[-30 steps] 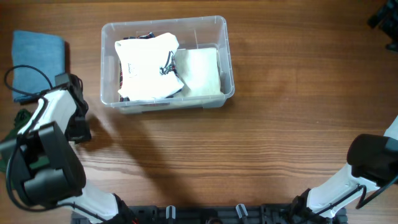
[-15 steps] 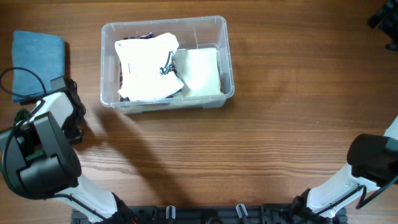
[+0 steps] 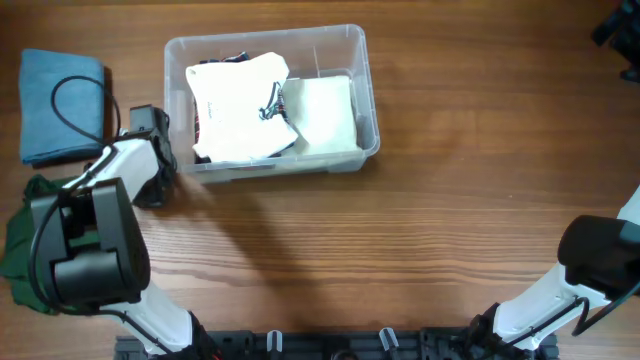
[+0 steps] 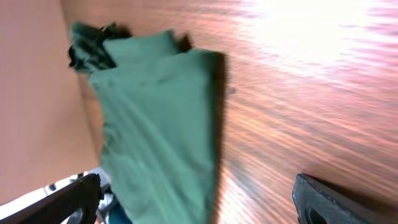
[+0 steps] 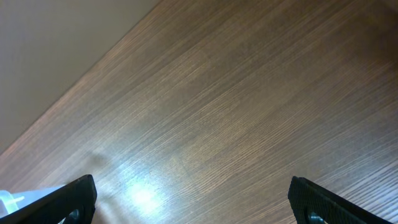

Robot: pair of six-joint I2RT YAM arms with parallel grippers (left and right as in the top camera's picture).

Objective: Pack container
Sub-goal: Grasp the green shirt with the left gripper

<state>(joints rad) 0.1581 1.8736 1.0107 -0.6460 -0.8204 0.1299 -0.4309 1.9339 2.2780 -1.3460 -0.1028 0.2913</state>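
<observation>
My left pincer (image 4: 199,202) is spread wide. Its two dark fingers (image 4: 68,199) sit at the bottom corners of my wrist view with nothing between them and nothing touching them. Just ahead of that pincer, and partly under the gap between the fingers, a green garment (image 4: 161,130) lies loosely folded on the wooden counter (image 3: 450,200), with a bunched dark end at its far side. The view is blurred, so I cannot tell how close the fingers are to the fabric. My right pincer (image 5: 199,202) is also wide open and holds nothing, and only bare wood grain shows ahead of it and between its tips. From above, the container (image 3: 300,36) stands just beside the forward end of my left arm, on the side toward the middle of the counter, and well apart from my right arm, which is at the opposite near corner. Inside it lie white folded pieces (image 3: 235,105), with something dark beneath them. A blue cloth (image 3: 55,100) lies flat on the other side of my left arm from the container.
</observation>
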